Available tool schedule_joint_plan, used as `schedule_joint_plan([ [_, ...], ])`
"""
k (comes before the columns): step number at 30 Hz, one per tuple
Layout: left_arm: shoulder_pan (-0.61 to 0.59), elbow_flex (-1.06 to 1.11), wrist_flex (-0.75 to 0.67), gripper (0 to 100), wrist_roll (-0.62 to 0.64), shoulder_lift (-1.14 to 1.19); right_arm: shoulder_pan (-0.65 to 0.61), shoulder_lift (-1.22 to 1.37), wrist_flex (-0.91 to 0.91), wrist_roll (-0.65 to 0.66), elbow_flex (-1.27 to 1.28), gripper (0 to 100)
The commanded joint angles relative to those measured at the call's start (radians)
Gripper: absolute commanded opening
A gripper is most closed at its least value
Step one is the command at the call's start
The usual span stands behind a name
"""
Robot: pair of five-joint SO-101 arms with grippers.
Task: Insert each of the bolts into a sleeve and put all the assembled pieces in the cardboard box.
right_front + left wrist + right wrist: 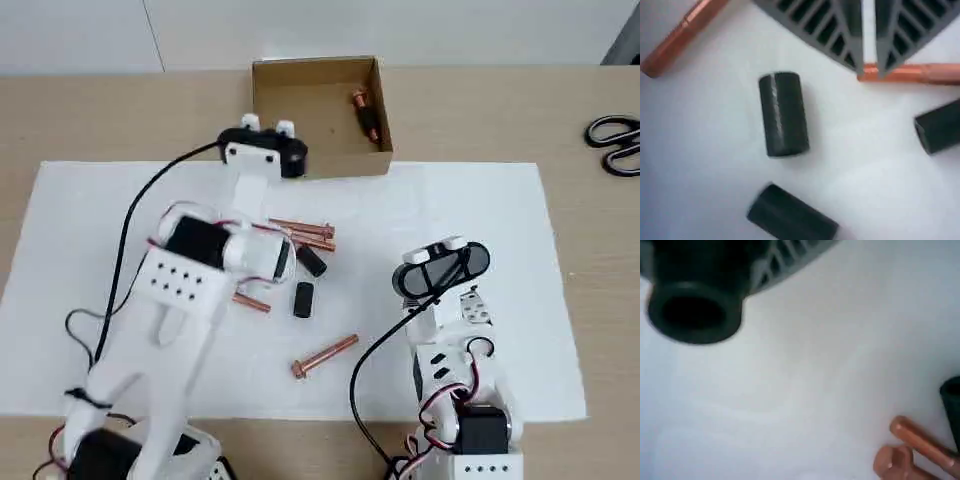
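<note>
My left gripper [869, 67] hangs low over the white sheet, its fingers almost touching each other, tips just above one end of a copper bolt [912, 73]. Black sleeves lie close by: one upright in the picture [784, 114], one lower [790, 217], one at the edge [940, 125]. My right gripper [440, 268] stands at the right of the sheet, shut on a black sleeve [695, 312] whose open end faces the camera. More bolts [325, 356] [252, 302] lie loose. The cardboard box [345, 162] holds one assembled piece [365, 112].
A white paper sheet [500, 210] covers the table's middle. Scissors [615, 142] lie at the far right on the bare wood. One bolt head, another bolt's plain end and a sleeve's edge [952, 390] lie some way from my right gripper.
</note>
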Motion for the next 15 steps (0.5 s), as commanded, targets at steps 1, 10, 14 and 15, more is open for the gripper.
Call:
schedule_joint_plan([
  [1,-0.087,-0.108,-0.009,1,0.092,0.064,-0.004,-0.019,-0.002,-0.006,-0.014,0.5],
  [10,-0.17,-0.104,0.071,1,0.632,0.18,-0.004,-0.019,0.001,-0.006,-0.012,0.5],
  [14,-0.143,-0.104,0.199,1,0.709,0.218,-0.004,-0.019,0.001,-0.006,-0.012,0.5],
  [15,-0.141,-0.104,0.218,1,0.727,0.23,-0.004,-0.019,0.001,-0.006,-0.012,0.5],
])
